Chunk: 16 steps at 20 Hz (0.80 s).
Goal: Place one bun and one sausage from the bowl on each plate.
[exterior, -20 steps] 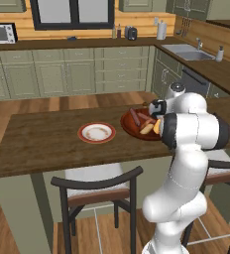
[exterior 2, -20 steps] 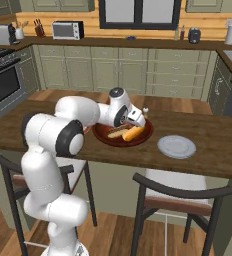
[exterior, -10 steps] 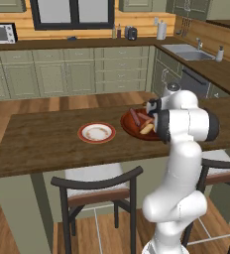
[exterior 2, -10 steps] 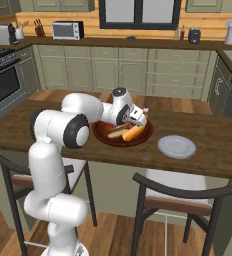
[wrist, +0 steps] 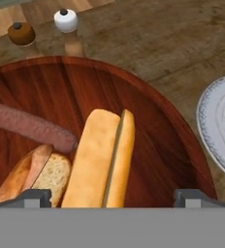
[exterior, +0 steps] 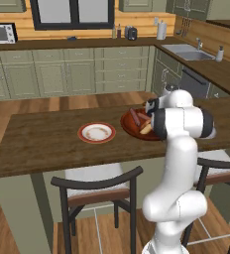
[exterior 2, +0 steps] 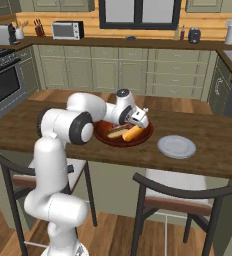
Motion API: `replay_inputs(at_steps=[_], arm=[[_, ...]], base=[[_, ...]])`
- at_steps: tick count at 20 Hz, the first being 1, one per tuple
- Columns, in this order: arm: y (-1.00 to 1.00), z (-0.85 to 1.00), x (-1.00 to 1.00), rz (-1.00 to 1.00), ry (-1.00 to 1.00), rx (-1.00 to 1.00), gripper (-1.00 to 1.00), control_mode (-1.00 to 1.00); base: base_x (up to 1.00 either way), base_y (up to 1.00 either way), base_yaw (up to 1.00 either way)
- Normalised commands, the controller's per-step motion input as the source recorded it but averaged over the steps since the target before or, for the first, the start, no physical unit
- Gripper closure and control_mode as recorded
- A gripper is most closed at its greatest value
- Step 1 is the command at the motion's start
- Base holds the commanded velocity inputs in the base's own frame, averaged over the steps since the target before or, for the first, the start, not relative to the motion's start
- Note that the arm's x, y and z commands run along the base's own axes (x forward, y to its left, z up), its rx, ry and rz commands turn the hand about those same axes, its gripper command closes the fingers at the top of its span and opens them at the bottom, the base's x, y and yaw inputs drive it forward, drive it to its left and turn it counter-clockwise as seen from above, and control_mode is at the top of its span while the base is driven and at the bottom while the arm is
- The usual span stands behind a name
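Left base view: bowl (exterior: 132, 130) on tabletop (exterior: 42, 144), red-rimmed plate (exterior: 96, 133) to its left, empty. Right base view: grey plate (exterior 2: 176, 146) right of bowl, empty. Hand view: fingers (wrist: 109, 197) spread wide, holding nothing, straddling bun (wrist: 101, 160); sausage (wrist: 29, 126) alongside; closing off-centre risks pinching the neighbouring bun (wrist: 34, 175) too.

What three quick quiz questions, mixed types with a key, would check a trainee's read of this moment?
1. True or false: the gripper is open above a bun in the bowl.
2. Which plate lies on the bowl's side away from the grey plate? A: red-rimmed plate. B: a blue plate.
3. Fill in: both plates hold ____ food.
Key: 1 true; 2 A; 3 no.
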Motion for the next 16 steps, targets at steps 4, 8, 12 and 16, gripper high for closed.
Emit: replay_inputs(at_steps=[4,8,12,16], arm=[[-0.08,-0.17,0.11,0.00,0.02,0.01,-1.00,-1.00],[-0.08,-0.19,0.09,0.00,0.02,0.02,-1.00,-1.00],[-0.08,-0.23,0.15,0.00,0.02,0.02,-1.00,-1.00],[-0.07,-0.22,0.19,0.00,0.02,0.01,-1.00,-1.00]], base=[[0.00,0.00,0.00],[0.00,0.00,0.00],[0.00,0.00,0.00],[0.00,0.00,0.00]])
